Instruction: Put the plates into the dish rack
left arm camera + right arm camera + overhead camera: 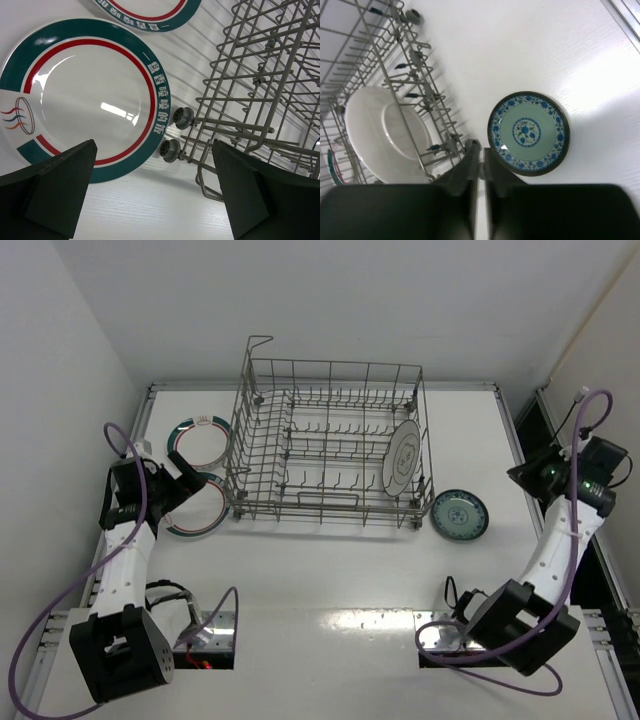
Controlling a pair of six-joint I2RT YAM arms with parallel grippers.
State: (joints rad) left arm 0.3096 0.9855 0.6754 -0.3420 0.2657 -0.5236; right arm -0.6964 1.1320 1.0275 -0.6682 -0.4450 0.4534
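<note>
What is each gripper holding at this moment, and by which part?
Nothing is held. The left gripper is open above a green-and-red ringed plate; the right gripper is shut with nothing between its fingers, near the teal plate.

we see a white table (330,570) with a faint wood grain, glossy enough to throw back the light. a metal rail (460,385) runs along its far edge, and plain white walls (350,300) close it in behind and on both sides.
</note>
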